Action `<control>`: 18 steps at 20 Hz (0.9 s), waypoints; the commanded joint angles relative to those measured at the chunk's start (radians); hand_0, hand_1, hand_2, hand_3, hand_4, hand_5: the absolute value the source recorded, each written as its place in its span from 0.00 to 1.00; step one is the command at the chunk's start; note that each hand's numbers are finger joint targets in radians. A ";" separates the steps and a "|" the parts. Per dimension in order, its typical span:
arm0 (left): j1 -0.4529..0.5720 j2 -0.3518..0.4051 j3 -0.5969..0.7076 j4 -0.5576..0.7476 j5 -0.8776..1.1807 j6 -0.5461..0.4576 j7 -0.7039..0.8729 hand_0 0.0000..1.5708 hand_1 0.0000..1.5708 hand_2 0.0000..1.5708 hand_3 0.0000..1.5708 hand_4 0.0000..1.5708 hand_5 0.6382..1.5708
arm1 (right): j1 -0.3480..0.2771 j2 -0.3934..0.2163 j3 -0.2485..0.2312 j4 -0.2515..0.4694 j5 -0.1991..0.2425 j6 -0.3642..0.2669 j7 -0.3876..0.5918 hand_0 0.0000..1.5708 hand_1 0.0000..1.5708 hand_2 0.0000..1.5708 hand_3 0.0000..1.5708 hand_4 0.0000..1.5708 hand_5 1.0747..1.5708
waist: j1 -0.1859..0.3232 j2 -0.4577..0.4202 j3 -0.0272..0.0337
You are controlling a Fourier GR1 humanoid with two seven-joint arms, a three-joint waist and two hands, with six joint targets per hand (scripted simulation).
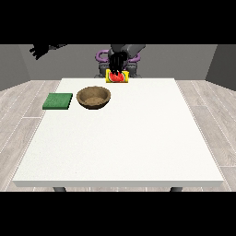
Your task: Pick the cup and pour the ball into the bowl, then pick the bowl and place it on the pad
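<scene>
A yellow cup (117, 77) is tipped so that its mouth faces the camera, and something red shows inside it. It hangs over the table's far edge, just right of the bowl. The hand at the view's right (117, 61) comes down onto it from above with its fingers curled round the cup. The brown bowl (93, 97) stands on the table in front and to the left of the cup; I see nothing in it. A green square pad (58, 101) lies flat left of the bowl. The hand at the view's left (39, 50) is raised high, away from the table, fingers spread.
The white table (124, 143) stretches wide towards the camera in front of the bowl and pad. The robot's torso (131, 69) stands behind the far edge.
</scene>
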 commanded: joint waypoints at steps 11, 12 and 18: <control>-0.091 0.020 -0.213 0.045 -0.283 -0.305 -0.059 0.97 0.97 1.00 1.00 0.77 0.97 | -0.037 -0.004 -0.003 0.008 -0.029 0.016 0.005 0.00 0.00 0.00 0.18 0.31 1.00 | -0.025 0.020 0.0017; -0.075 0.023 -0.217 0.050 -0.286 -0.327 -0.072 0.97 0.97 1.00 1.00 0.78 0.96 | -0.019 0.017 0.008 0.003 -0.026 0.003 0.020 0.00 0.00 0.00 0.17 0.30 1.00 | -0.027 -0.003 0.0009; -0.129 0.011 -0.157 0.006 -0.328 -0.408 -0.102 0.96 0.96 1.00 1.00 0.80 0.93 | -0.002 -0.051 -0.039 0.036 -0.070 0.086 -0.004 0.00 0.00 0.00 0.19 0.30 1.00 | -0.024 0.014 0.0004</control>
